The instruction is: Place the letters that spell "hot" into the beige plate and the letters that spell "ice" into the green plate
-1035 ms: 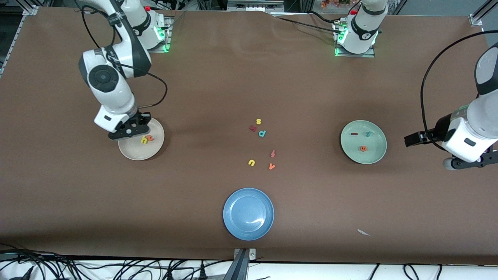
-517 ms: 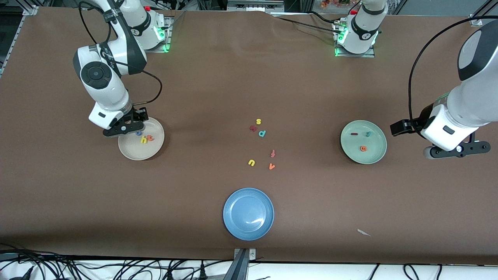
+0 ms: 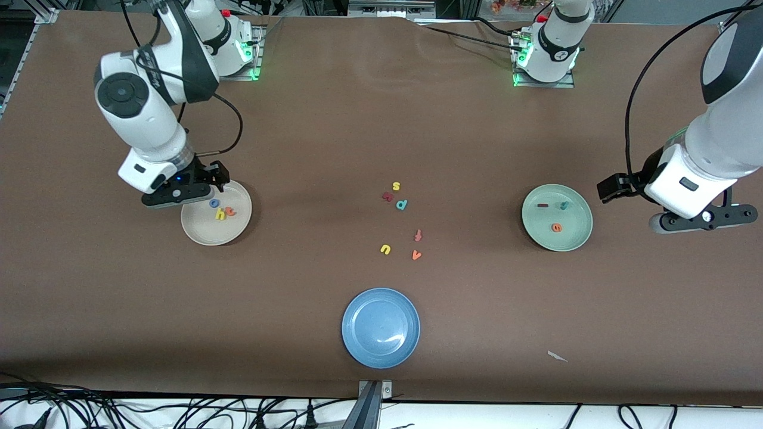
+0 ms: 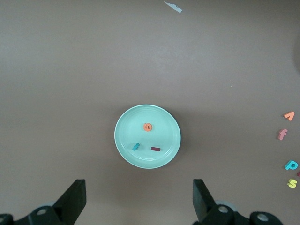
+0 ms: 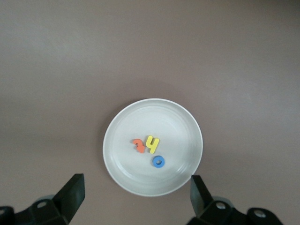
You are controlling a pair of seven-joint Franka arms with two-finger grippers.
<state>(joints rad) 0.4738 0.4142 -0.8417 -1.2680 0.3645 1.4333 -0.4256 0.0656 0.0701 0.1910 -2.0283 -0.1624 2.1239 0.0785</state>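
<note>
The beige plate (image 3: 205,232) (image 5: 178,124) holds the blue o (image 3: 214,203) (image 5: 158,161), the yellow h (image 3: 220,213) (image 5: 152,144) and the orange t (image 3: 230,211) (image 5: 138,145). In the green plate (image 3: 575,235) (image 4: 165,125) lie the dark red i (image 3: 542,205) (image 4: 156,149), the teal c (image 3: 564,205) (image 4: 136,146) and the orange e (image 3: 556,227) (image 4: 148,127). My right gripper (image 3: 177,195) (image 5: 136,191) hangs open and empty over the beige plate's rim. My left gripper (image 3: 702,219) (image 4: 139,194) hangs open and empty over bare table beside the green plate, toward the left arm's end.
Loose letters lie mid-table: yellow s (image 3: 396,186), a dark red one (image 3: 388,196), teal d (image 3: 402,204), red-orange f (image 3: 418,235), yellow u (image 3: 385,249), orange v (image 3: 416,255). A blue plate (image 3: 357,345) sits nearer the front camera, and a white scrap (image 3: 557,356) lies nearby.
My right gripper opened and left the blue o in the beige plate, then rose. The left arm shifted closer to the green plate.
</note>
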